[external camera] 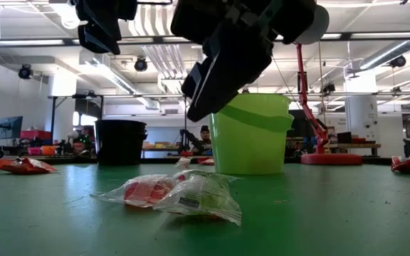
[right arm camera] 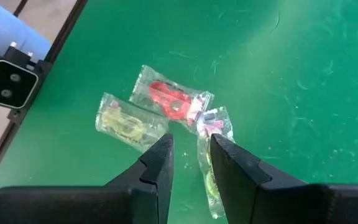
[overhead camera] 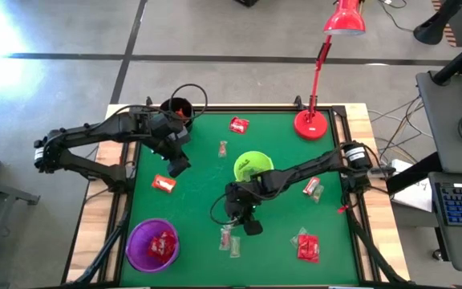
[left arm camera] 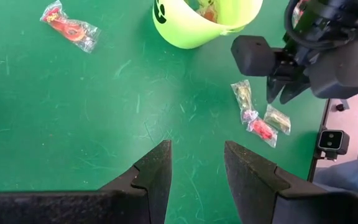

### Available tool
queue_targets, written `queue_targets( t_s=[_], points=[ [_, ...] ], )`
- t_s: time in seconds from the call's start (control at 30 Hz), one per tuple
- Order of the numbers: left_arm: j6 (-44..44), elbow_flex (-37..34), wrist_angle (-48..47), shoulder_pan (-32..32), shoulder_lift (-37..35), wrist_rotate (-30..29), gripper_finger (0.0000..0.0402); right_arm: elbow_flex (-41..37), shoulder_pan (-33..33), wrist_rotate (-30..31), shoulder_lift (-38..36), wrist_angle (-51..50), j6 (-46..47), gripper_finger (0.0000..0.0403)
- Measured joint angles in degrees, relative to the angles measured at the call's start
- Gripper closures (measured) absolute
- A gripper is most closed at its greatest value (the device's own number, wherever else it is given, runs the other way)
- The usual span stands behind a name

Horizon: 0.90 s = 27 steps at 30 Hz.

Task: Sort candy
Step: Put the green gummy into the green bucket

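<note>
Three small candies in clear wrappers lie together on the green table [overhead camera: 199,201]: one with red filling [right arm camera: 173,99], one yellowish [right arm camera: 126,124] and one pale [right arm camera: 211,163]. In the low view the cluster [external camera: 180,193] lies flat. My right gripper [right arm camera: 189,155] hangs just above this cluster, open by a narrow gap and slanting down, clear of the wrappers in the low view [external camera: 196,107]. My left gripper [left arm camera: 196,165] stands open above bare table, left of the green cup [overhead camera: 253,166]. Other candies lie scattered: [overhead camera: 239,124], [overhead camera: 164,184], [overhead camera: 307,245], [overhead camera: 312,189].
A purple cup [overhead camera: 139,255] at the near left holds red candy. A black cup [overhead camera: 179,107] stands at the far left. A red desk lamp [overhead camera: 311,122] stands at the far right. A clear-wrapped candy [overhead camera: 223,148] lies left of the green cup.
</note>
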Motion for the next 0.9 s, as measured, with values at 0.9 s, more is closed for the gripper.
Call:
queue_targets(
  t_s=[0.9],
  points=[
    [1.07, 0.00, -0.13, 0.00, -0.01, 0.16, 0.0271, -0.98, 2.37, 8.86, 3.01, 2.06, -6.00, 0.0222]
  ],
)
